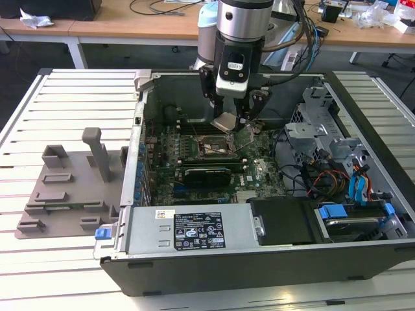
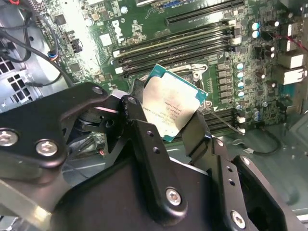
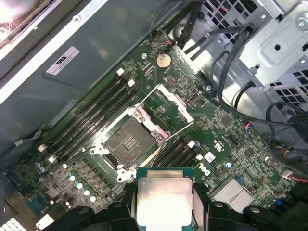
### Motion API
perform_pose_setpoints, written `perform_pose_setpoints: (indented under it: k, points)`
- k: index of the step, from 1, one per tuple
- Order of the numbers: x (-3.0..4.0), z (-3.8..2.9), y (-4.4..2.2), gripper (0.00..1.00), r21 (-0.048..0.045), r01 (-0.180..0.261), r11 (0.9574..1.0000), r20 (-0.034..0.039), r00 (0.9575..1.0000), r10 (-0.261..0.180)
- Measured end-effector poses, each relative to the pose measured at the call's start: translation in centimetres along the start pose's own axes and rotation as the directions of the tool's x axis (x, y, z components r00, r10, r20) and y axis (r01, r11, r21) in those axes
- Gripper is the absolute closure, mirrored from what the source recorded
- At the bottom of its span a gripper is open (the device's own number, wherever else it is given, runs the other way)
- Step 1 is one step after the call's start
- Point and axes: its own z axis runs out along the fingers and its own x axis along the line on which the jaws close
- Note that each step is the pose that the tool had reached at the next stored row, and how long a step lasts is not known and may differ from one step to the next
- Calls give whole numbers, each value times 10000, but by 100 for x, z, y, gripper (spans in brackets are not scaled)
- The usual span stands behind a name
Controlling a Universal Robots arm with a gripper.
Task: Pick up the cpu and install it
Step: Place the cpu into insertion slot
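Pincer [image 1: 232, 122] pinching the cpu [image 2: 172, 103] by two opposite edges, chip tilted and held in the air just above the open socket [image 3: 129, 143] on the motherboard [image 3: 231, 144], inside the open computer case [image 1: 259, 256] on the slatted desk [image 1: 71, 103], grey fixture plate [image 1: 65, 188] beside the case

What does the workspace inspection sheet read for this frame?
Surface: slatted white table, open computer case on it.
Job's things: cpu held above the motherboard; socket empty, its frame raised.
Clutter: grey fixture plate beside the case, on the exterior view's left.
Grippers: hand shut on the cpu's edges.
Cables: loose bundles by the drive cage.
Surroundings: wooden desks behind.
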Motion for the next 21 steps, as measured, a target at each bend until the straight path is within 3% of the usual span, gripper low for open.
perform_pose_setpoints:
  k: [9,15,19,21]
  points:
    - [0,2,0,45,24,-986,9951,-24,9951,986]
    - [0,3,0,45,42,-1688,9856,-39,9856,1688]
    - [0,5,0,45,62,-2370,9715,-54,9715,2370]
    - [0,5,0,45,66,-2512,9679,-57,9679,2513]
